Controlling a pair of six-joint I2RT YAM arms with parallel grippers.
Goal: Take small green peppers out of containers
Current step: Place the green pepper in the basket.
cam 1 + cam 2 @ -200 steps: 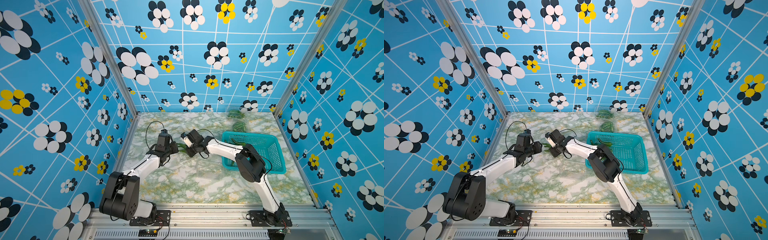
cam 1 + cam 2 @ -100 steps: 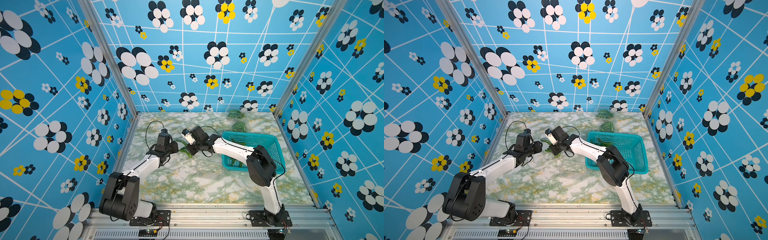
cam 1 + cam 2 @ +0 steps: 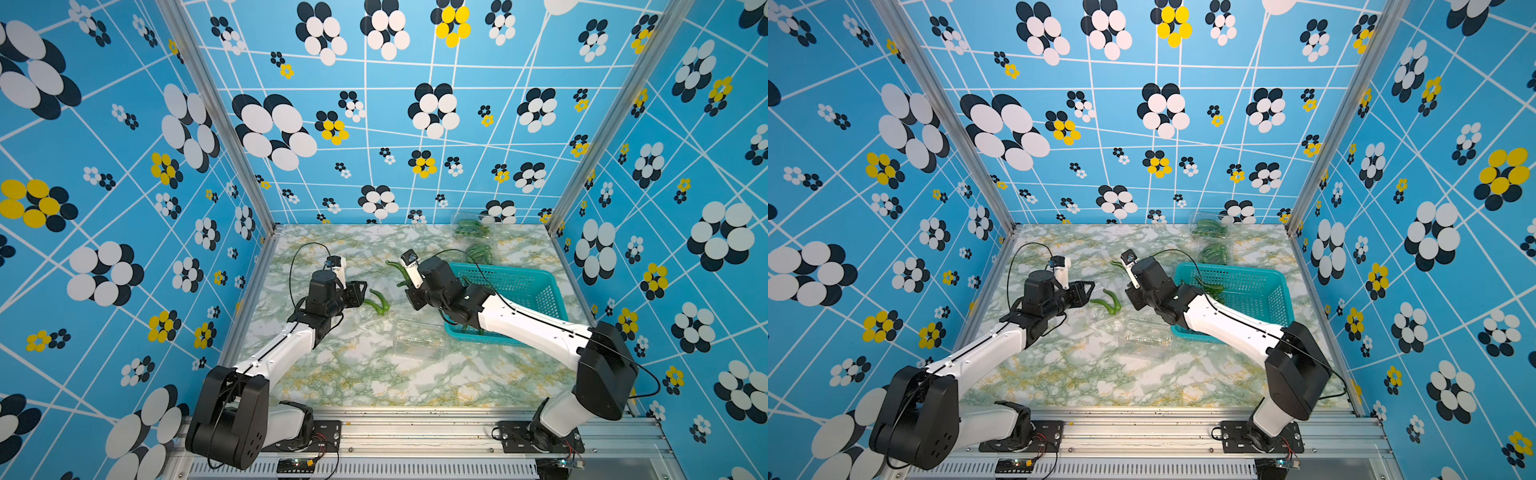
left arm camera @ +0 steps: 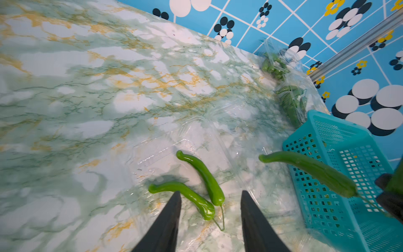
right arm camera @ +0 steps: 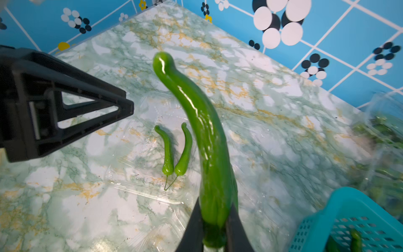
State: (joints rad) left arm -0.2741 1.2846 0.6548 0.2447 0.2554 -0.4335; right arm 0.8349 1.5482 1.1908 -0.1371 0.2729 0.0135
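Two small green peppers [image 4: 204, 174] lie side by side in an opened clear container [image 4: 165, 139] on the marble table. My left gripper [image 4: 210, 193] hovers well above the table, open, holding nothing; in both top views it [image 3: 365, 287] sits left of them [image 3: 377, 306]. My right gripper [image 5: 214, 207] is shut on the stem end of another small green pepper [image 5: 196, 113], held in the air above the table. Its tip shows beyond the wrist in a top view [image 3: 1116, 264]. Two closed containers [image 3: 471, 227] [image 3: 478, 251] holding peppers stand at the back.
A teal perforated basket [image 3: 521, 291] stands right of the right wrist with a few peppers [image 5: 355, 242] inside. An empty clear container [image 3: 417, 340] lies in front of the basket's near left corner. Patterned blue walls enclose the table on three sides.
My right gripper has risen from the opened container with a pepper and swung right toward the basket. The left arm has risen a little, its jaws slightly wider.
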